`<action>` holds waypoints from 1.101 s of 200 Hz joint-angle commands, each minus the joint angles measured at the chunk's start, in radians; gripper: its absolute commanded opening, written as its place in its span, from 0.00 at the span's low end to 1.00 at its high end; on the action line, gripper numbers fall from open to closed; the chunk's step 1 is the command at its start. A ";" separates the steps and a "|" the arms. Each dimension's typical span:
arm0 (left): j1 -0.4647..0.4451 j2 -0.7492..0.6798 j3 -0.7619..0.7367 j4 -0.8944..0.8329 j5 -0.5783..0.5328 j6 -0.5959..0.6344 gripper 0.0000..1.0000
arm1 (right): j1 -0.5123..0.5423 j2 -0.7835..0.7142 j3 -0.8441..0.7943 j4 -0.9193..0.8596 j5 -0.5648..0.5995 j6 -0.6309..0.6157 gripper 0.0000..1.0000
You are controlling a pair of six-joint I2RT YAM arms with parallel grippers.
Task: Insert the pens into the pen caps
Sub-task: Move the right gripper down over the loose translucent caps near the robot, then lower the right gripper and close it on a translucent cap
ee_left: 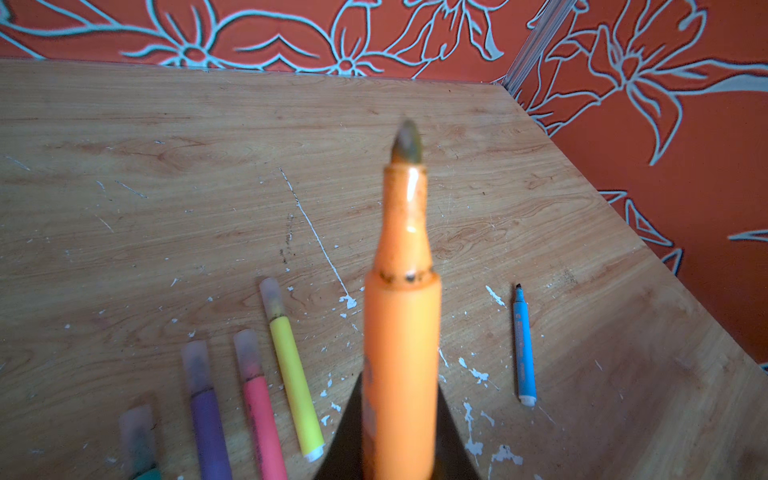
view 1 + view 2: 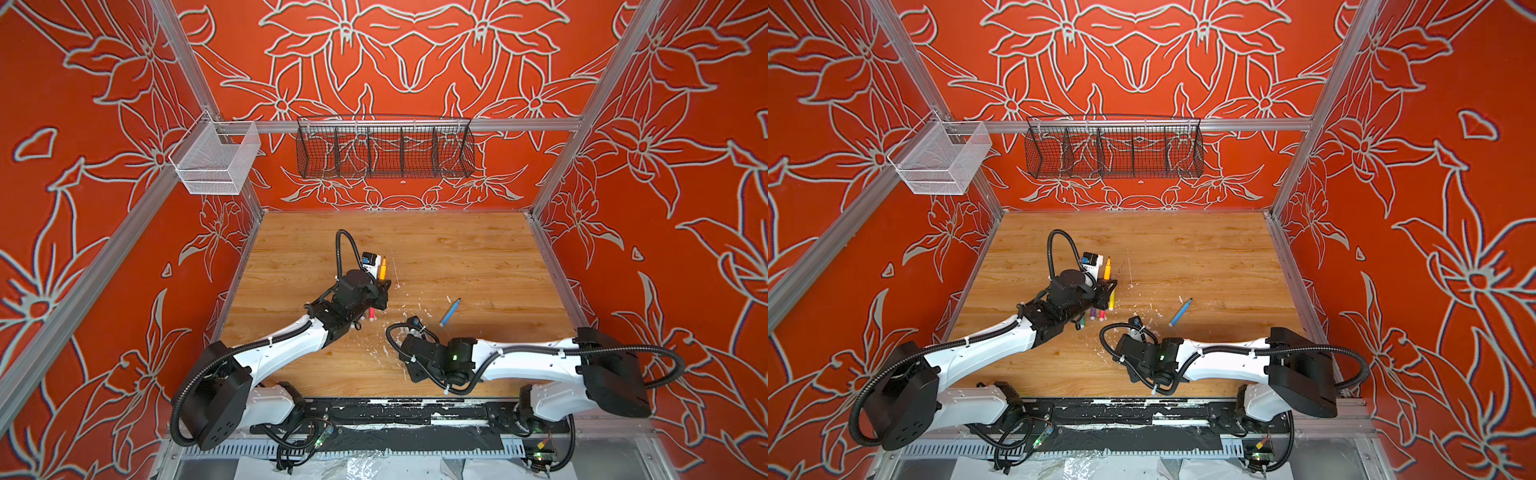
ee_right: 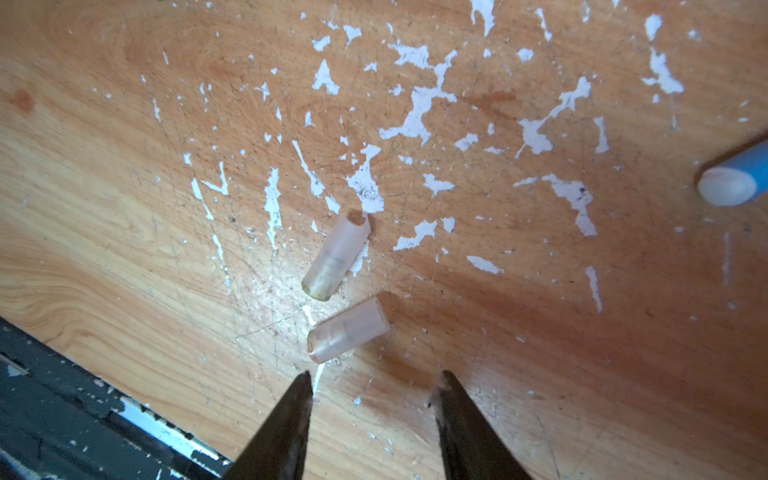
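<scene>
Gripping the orange pen by its barrel, the left claw is closed tight, bare tip pointing away. The right claw stands half open and empty, close over two clear pen caps lying near each other on the table. Beyond them lies the uncapped blue pen; four capped pens lie beside the left claw

left tool: gripping orange pen | blue pen: on table

White-flecked wood-grain table; orange pen, blue pen, yellow pen; red-orange walls with pale flower outlines.
</scene>
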 commanded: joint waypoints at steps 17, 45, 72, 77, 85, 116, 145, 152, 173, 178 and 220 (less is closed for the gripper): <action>0.000 -0.023 -0.014 0.023 -0.010 0.003 0.00 | 0.010 0.058 0.045 0.004 0.019 0.019 0.51; 0.000 -0.022 -0.014 0.025 -0.009 0.004 0.00 | 0.012 0.094 0.071 -0.009 0.034 0.014 0.55; 0.000 -0.023 -0.013 0.026 -0.001 0.004 0.00 | 0.012 0.118 0.088 -0.010 0.046 0.008 0.57; -0.001 -0.023 -0.014 0.025 -0.001 0.004 0.00 | 0.012 0.123 0.089 -0.008 0.048 0.007 0.57; 0.000 -0.023 -0.014 0.026 -0.001 0.003 0.00 | 0.013 0.131 0.095 -0.008 0.049 0.006 0.57; 0.000 -0.026 -0.016 0.027 -0.002 0.006 0.00 | 0.012 0.162 0.115 -0.035 0.057 0.009 0.57; 0.000 -0.023 -0.014 0.026 0.002 0.006 0.00 | 0.012 0.147 0.088 -0.047 0.057 0.021 0.57; 0.000 -0.024 -0.014 0.026 0.002 0.005 0.00 | 0.013 0.140 0.079 -0.050 0.060 0.025 0.57; 0.000 -0.031 -0.014 0.024 -0.002 0.005 0.00 | 0.013 0.122 0.055 -0.064 0.068 0.036 0.57; 0.000 -0.034 -0.015 0.024 -0.002 0.005 0.00 | 0.013 0.119 0.051 -0.070 0.071 0.041 0.57; 0.000 -0.062 -0.045 0.060 0.015 0.011 0.00 | 0.013 0.097 0.028 -0.090 0.083 0.056 0.56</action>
